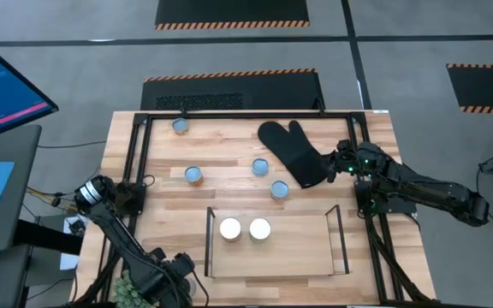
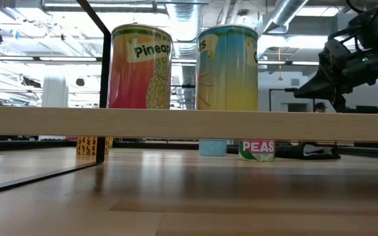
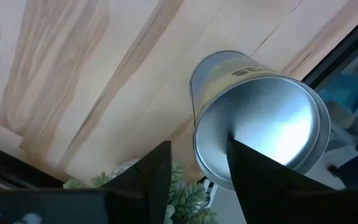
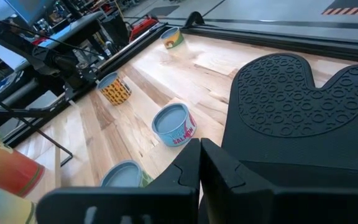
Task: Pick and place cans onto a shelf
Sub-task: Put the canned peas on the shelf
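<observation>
Two cans (image 1: 230, 228) (image 1: 259, 228) stand on the shelf's wood base (image 1: 298, 257). In the low view they are the pineapple can (image 2: 141, 65) and a blue-yellow can (image 2: 227, 65). Several more cans stand on the table (image 1: 178, 127) (image 1: 193, 174) (image 1: 260, 165) (image 1: 279, 189). My left gripper (image 1: 135, 198) is open over the table's near edge, left of the shelf. Just beyond its fingers, an upright can (image 3: 253, 118) shows its metallic top to the wrist camera. My right gripper (image 1: 341, 162) is shut and raised over the black oven mitt's (image 1: 294, 152) right edge, touching nothing. My left gripper has one finger (image 3: 260, 174) in front of the upright can's round top (image 3: 260, 124) and the other finger (image 3: 157, 171) beside the can's wall. I cannot tell whether either finger touches the can.
The oven mitt lies flat at the table's far right. A large black outer frame (image 1: 144, 145) runs round the table. A small green plant (image 3: 185, 199) sits off the near left corner. Bare wood lies in front of the shelf.
</observation>
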Action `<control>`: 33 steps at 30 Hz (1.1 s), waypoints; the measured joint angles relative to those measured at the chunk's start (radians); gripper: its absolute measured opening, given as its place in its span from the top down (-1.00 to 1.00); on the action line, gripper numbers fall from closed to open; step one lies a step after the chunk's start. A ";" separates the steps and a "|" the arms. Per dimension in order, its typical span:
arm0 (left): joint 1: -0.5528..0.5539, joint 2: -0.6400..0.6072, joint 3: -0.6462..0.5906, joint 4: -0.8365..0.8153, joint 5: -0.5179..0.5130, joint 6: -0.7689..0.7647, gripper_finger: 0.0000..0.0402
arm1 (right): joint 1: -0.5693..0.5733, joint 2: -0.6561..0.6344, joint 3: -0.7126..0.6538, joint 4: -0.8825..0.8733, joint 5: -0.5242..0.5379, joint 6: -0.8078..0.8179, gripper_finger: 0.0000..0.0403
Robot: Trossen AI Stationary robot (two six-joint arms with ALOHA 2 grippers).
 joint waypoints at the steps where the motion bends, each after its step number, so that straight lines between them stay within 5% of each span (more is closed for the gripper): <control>1: 0.001 0.000 0.000 0.000 -0.001 -0.006 0.28 | 0.000 0.000 0.000 0.000 0.000 -0.006 0.83; 13: 0.035 0.002 0.000 0.028 0.028 -0.172 0.31 | 0.000 0.000 0.000 0.000 0.000 -0.041 0.83; 22: 0.036 0.002 -0.001 0.057 0.030 -0.156 0.94 | 0.000 0.000 0.000 0.000 0.000 -0.039 0.83; 33: 0.036 -0.059 -0.004 0.058 0.029 -0.205 1.00 | 0.000 0.000 0.000 0.000 0.000 -0.040 0.83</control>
